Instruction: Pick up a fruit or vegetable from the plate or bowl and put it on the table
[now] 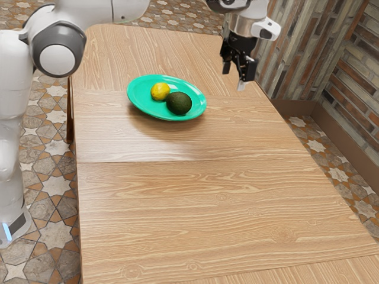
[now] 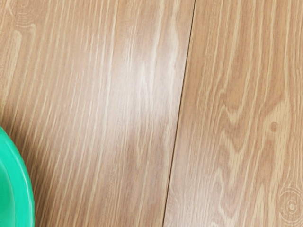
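Observation:
My gripper (image 1: pixel 234 77) hangs in the air above the table, past the plate toward the exterior view's right. Its two fingers stand apart with nothing between them. A green oval plate (image 1: pixel 139 100) rests on the table, holding a yellow lemon (image 1: pixel 160 91) and a dark green avocado (image 1: pixel 179 103). The lemon lies toward the exterior view's left, close beside the avocado. In the wrist view, part of the green plate's rim (image 2: pixel 23 184) curves in at a corner.
The wooden table (image 1: pixel 207 207) extends around the plate, with bare wood (image 2: pixel 142 94) under my hand and a thin seam across it. A brick and plank wall (image 1: pixel 349 65) rises beyond the table's edge at the exterior view's right.

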Tool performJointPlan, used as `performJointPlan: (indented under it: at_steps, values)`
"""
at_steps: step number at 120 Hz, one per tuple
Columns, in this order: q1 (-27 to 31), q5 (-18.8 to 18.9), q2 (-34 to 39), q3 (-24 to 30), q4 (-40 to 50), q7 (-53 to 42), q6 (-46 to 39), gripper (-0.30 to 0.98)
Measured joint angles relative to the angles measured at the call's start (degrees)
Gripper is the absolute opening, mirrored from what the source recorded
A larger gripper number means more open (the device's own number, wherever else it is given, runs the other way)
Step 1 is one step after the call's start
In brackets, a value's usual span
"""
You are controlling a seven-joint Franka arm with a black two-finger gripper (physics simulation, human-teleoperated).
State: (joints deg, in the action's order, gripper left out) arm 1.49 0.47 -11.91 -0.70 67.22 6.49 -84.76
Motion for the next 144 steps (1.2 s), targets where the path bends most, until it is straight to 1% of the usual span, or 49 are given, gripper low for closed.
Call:
performJointPlan:
  at_steps: [35, 55, 84, 92, 103, 114, 122, 136, 144]
  values:
    - [1.1, 0.7, -0.1, -0.1, 0.2, -0.5, 0.3, 0.68]
    - [7.4, 0.9, -0.6, -0.1, 1.5, -0.1, 1.2, 0.68]
    - [11.7, 1.1, -1.2, -0.1, 3.4, 0.6, 3.2, 0.68]
    - [14.3, 1.1, -2.5, -0.1, 3.9, 0.7, 3.2, 0.68]
    - [18.1, 1.1, -4.4, -0.1, 4.0, 0.6, 2.6, 0.68]
    - [20.6, 1.0, -5.4, -0.2, 4.1, 0.6, 1.9, 0.68]
    - [21.8, 1.0, -5.9, -0.2, 4.7, 0.7, 1.4, 0.68]
    - [23.7, 1.1, -6.0, -0.2, 8.6, 0.8, -0.9, 0.68]
    - [24.0, 1.2, -6.1, -1.6, 10.7, 0.4, -3.0, 0.68]
